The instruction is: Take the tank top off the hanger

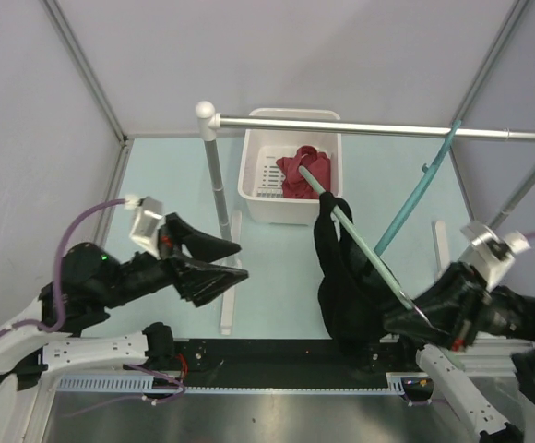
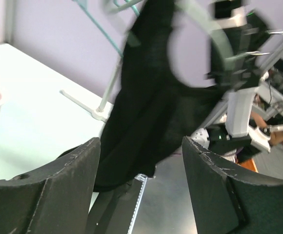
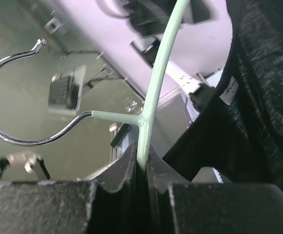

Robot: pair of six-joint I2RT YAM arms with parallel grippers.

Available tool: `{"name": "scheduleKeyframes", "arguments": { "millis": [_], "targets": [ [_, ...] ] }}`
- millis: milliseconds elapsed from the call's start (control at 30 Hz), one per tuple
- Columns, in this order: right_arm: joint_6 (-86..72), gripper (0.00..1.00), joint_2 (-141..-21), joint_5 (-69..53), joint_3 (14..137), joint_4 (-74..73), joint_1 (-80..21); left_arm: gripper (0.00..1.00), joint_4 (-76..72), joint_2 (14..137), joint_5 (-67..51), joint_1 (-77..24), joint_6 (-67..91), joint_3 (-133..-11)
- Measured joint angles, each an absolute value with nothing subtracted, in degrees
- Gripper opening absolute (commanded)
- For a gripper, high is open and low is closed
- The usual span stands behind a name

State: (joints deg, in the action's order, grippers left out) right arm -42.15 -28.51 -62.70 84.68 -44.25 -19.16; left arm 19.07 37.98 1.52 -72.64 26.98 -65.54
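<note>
- Top view: the right gripper (image 1: 424,318) pinches the pale hanger (image 1: 362,243) at its near end. The black tank top (image 1: 341,286) droops from the hanger, down to the near edge of the table (image 1: 281,249). The left gripper (image 1: 242,260) stands spread, with bare table between it and the cloth.
- Left wrist view: the spread fingers (image 2: 58,185) frame the tank top's (image 2: 146,97) lower hem; whether they touch it cannot be told.
- Right wrist view: the right gripper (image 3: 141,163) is pressed onto the hanger's (image 3: 156,78) stem, and the tank top (image 3: 258,97) hangs just right of it.

My left claw (image 1: 243,260) and right claw (image 3: 142,156) are black, the tank top (image 1: 341,295) black too, its hanger (image 1: 360,242) mint green, hook (image 3: 80,117) silver, the basket (image 1: 267,210) white, its cloth (image 1: 295,171) red.
</note>
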Motion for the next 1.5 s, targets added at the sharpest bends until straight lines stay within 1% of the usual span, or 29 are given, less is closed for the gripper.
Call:
{"name": "scheduleKeyframes", "arguments": {
  "millis": [33, 67, 100, 200, 300, 367, 500, 633, 900, 1000, 1033, 1100, 1133, 1200, 1233, 1300, 1367, 1500],
  "targets": [
    [-44.21, 0.0, -28.05, -63.99, 80.55, -41.01, -16.97, 0.78, 20.01, 35.62, 2.42, -72.64, 27.18, -64.6],
    [-45.67, 0.0, -27.81, -64.55, 77.58, -39.07, -15.79, 0.9, 20.73, 32.99, 3.31, -72.62, 27.57, -63.64],
    [-46.92, 0.0, -27.44, -65.04, 74.02, -37.19, -14.94, 0.93, 21.45, 30.65, 4.38, -72.64, 27.94, -62.72],
    [-52.23, 0.0, -26.68, -65.67, 65.52, -31.9, -13.56, 0.92, 22.9, 26.33, 7.01, -72.62, 29.06, -60.86],
    [-58.35, 0.0, -25.45, -66.54, 60.05, -24.95, -13.23, 0.89, 23.77, 27.73, 9.13, -72.62, 29.5, -60.66],
    [-59.81, 0.0, -25.41, -67.18, 59.88, -22.74, -13.23, 0.87, 23.77, 30.96, 10.61, -72.62, 29.39, -60.8],
    [-59.77, 0.0, -25.36, -68.66, 61.56, -21.82, -13.26, 0.85, 23.33, 41.41, 12.78, -72.64, 27.7, -62.74],
    [-58.85, 0.0, -25.19, -69.19, 62.28, -22.35, -13.26, 0.9, 21.43, 49.87, 12.82, -72.64, 25.12, -65.45],
    [-56.23, 0.0, -24.73, -69.47, 62.48, -25.91, -14.0, 0.9, 16.95, 56.82, 11.79, -72.62, 21.87, -72.34],
    [-55.0, 0.0, -24.45, -69.45, 62.85, -27.7, -14.41, 0.8, 15.22, 58.13, 11.84, -72.64, 21.32, -73.58],
    [-54.72, 0.0, -24.32, -69.45, 63.0, -28.27, -14.52, 0.71, 14.94, 58.83, 11.86, -72.62, 21.08, -74.11],
    [-54.11, 0.0, -23.94, -69.41, 63.46, -29.43, -14.81, 0.58, 14.74, 60.38, 12.01, -72.62, 20.95, -75.61],
    [-53.76, 0.0, -23.73, -69.41, 63.72, -29.91, -14.92, 0.46, 14.7, 61.52, 12.32, -72.62, 20.49, -76.64],
    [-52.88, 0.0, -23.46, -69.34, 64.47, -31.2, -15.11, 0.33, 14.7, 62.7, 12.75, -72.62, 20.45, -77.52],
    [-52.36, 0.0, -23.29, -69.14, 64.86, -31.99, -15.2, 0.21, 14.74, 63.02, 13.04, -72.62, 20.36, -77.73],
    [-51.53, 0.0, -22.94, -68.82, 65.23, -33.39, -15.27, 0.13, 15.07, 63.11, 13.61, -72.64, 20.14, -77.93],
    [-50.5, 0.0, -22.59, -68.42, 65.3, -34.96, -15.42, 0.01, 16.05, 63.09, 14.7, -72.75, 19.53, -78.61],
    [-47.83, 0.0, -21.82, -67.53, 65.56, -38.44, -16.23, 0.0, 18.5, 62.65, 17.58, -72.79, 18.92, -79.7]
  ]
}}
